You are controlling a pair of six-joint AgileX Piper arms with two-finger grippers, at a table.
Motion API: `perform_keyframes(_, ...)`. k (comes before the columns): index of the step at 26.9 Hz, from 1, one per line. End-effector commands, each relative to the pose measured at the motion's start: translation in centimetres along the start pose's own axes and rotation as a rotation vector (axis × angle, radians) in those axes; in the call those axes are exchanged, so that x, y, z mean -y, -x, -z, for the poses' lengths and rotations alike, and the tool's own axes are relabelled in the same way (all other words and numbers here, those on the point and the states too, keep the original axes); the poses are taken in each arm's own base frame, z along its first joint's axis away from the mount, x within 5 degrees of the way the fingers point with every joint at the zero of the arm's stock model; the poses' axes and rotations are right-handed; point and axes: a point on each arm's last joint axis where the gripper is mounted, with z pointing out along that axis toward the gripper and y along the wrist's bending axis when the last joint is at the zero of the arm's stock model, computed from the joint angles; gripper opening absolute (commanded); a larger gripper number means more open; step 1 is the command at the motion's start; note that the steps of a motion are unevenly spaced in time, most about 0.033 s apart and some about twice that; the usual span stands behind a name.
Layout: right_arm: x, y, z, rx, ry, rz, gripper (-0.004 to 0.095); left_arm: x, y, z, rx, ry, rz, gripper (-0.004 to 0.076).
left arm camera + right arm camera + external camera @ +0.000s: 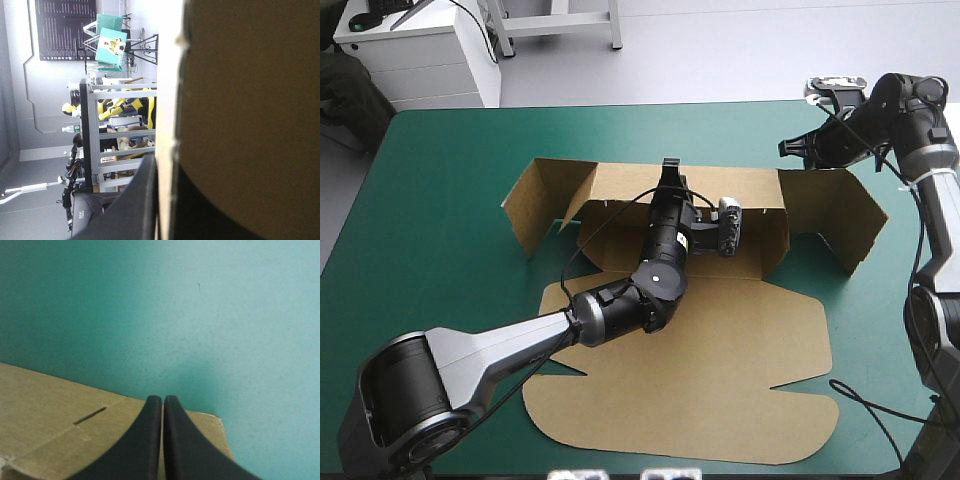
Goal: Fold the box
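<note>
The brown box (720,350) lies mid-table with its lid flat toward the front edge. Its back wall (620,185) is raised, and a side flap stands at each end. My left gripper (670,172) reaches over the tray floor to the middle of the back wall's top edge. In the left wrist view that gripper (165,162) is shut on the box (250,100), one black finger on each side of the board's pale edge. My right gripper (794,150) hovers at the wall's right end, just behind the right flap (845,220). In the right wrist view it (163,398) is shut, its tip over the board's (50,415) far edge.
Bare teal-green cover (430,230) surrounds the box on the left, behind it and at the right edge. A white cabinet (420,50) stands beyond the table's far left corner.
</note>
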Motion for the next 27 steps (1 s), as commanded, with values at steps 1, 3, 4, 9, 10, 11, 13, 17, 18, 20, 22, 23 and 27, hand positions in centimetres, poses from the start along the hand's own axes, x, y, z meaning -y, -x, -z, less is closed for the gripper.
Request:
perform_keyframes(1,-0.4,0.2,3.2,0.056,-0.017,0.018,0.0000,-3.1,-0.1,1.6,0.021,0.097,0.044,-0.0008)
perform_keyframes(3,-0.4,0.0,3.2,0.039,-0.017,0.022,0.0000,-3.0,-0.1,1.6,0.019,0.090,0.052,-0.0008)
perform_keyframes(4,-0.4,0.0,3.2,0.039,-0.017,0.022,0.0000,-3.0,-0.1,1.6,0.018,0.086,0.056,-0.0008)
perform_keyframes(9,-0.9,-0.1,4.2,0.063,0.004,0.006,0.0000,-2.9,-0.3,1.6,0.001,0.080,0.133,-0.0008)
perform_keyframes(10,-1.0,-0.1,4.5,0.068,0.003,0.008,0.0000,-3.0,-0.4,1.6,-0.005,0.082,0.171,-0.0008)
perform_keyframes(11,-1.1,-0.2,4.7,0.070,0.010,0.006,0.0000,-3.0,-0.4,1.6,-0.006,0.083,0.190,-0.0008)
perform_keyframes(13,-1.2,-0.7,5.1,0.068,0.013,0.007,0.0000,-3.0,-0.4,1.6,-0.008,0.085,0.227,-0.0008)
perform_keyframes(17,-1.3,-2.1,5.0,0.029,0.007,0.021,0.0000,-3.0,-0.5,1.6,-0.008,0.086,0.284,-0.0008)
perform_keyframes(18,-1.4,-3.0,4.8,0.003,0.010,0.032,0.0000,-3.0,-0.5,1.6,-0.009,0.087,0.293,-0.0008)
perform_keyframes(20,-1.5,-4.0,4.6,-0.024,0.018,0.037,0.0000,-3.0,-0.5,1.6,-0.011,0.088,0.293,-0.0008)
perform_keyframes(22,-1.6,-4.7,4.8,-0.021,0.021,0.034,0.0000,-3.0,-0.5,1.6,-0.012,0.088,0.293,-0.0008)
perform_keyframes(23,-1.7,-4.9,4.7,-0.018,0.030,0.031,0.0000,-3.0,-0.5,1.6,-0.010,0.087,0.291,-0.0008)
perform_keyframes(27,-2.6,-5.6,4.4,0.073,0.123,0.022,0.0000,-2.7,-0.1,1.5,0.022,0.061,0.231,-0.0008)
